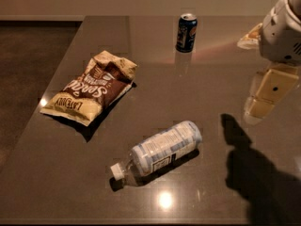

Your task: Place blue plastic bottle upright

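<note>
**Blue plastic bottle lay on its side, not yet grasped**

Blue plastic bottle (162, 147) lay flat on the tabletop (211, 79) near its front edge, cap pointing near-left. Nothing of the task looked done: grasping it and standing it up remained. The claw (263, 100) hovered at the right, well apart from the bottle. It was spread, not pressed together. A chip bag (91, 88) lay to the left and a dark can (186, 33) stood far back.

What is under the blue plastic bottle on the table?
Only the table and a dark shadow show under the blue plastic bottle; the strip it rests on is covered. The gripper hangs to its right, apart.
</note>
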Action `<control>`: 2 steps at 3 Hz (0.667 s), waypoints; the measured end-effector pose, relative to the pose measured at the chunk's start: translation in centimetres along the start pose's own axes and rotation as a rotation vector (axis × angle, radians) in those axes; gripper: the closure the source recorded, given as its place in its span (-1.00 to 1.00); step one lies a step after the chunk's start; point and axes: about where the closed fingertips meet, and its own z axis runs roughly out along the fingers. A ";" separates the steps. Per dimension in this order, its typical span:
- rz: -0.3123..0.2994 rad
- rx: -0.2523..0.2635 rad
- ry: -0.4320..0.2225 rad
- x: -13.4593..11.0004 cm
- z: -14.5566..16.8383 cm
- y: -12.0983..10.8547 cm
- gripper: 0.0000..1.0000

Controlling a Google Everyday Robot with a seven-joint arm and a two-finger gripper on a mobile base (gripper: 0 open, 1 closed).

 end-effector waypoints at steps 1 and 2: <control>-0.105 -0.035 -0.050 -3.0 0.7 1.8 -1.00; -0.235 -0.079 -0.071 -5.9 2.2 5.2 -1.00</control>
